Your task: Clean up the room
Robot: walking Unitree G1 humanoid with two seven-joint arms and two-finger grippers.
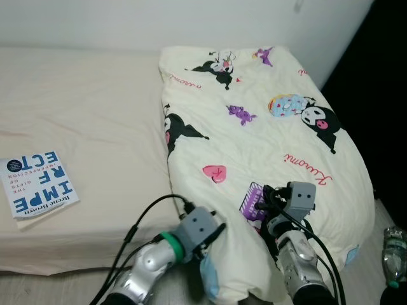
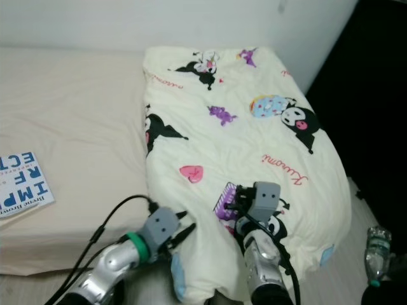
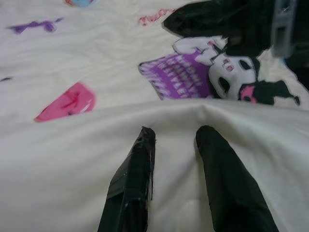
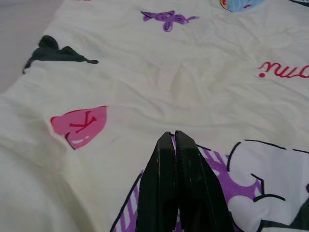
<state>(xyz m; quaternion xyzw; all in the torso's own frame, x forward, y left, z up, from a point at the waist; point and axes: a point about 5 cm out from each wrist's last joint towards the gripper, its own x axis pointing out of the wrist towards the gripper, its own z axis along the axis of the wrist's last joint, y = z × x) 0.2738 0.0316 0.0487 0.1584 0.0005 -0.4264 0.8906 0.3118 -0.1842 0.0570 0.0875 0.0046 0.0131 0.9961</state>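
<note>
- A cream quilt (image 1: 267,146) printed with black-and-white cartoon characters, pink hearts and red script lies along the right side of a bed (image 1: 82,127) with a beige sheet, reaching from the head end by the wall to the near edge, where its corner spills over.
- The left gripper (image 3: 176,140) rests on the quilt at the bed's near edge, its two black fingers (image 3: 133,183) spread apart with bare fabric between them, grasping nothing.
- The right gripper (image 4: 175,137) sits just beside it on the quilt, over a purple printed patch, its fingers pressed tightly together; whether they pinch any cloth cannot be told.
- A white book (image 1: 38,183) with blue lettering lies flat near the bed's near left edge, well apart from the quilt.
- A clear plastic bottle (image 1: 394,248) lies on the floor past the bed's right side.
</note>
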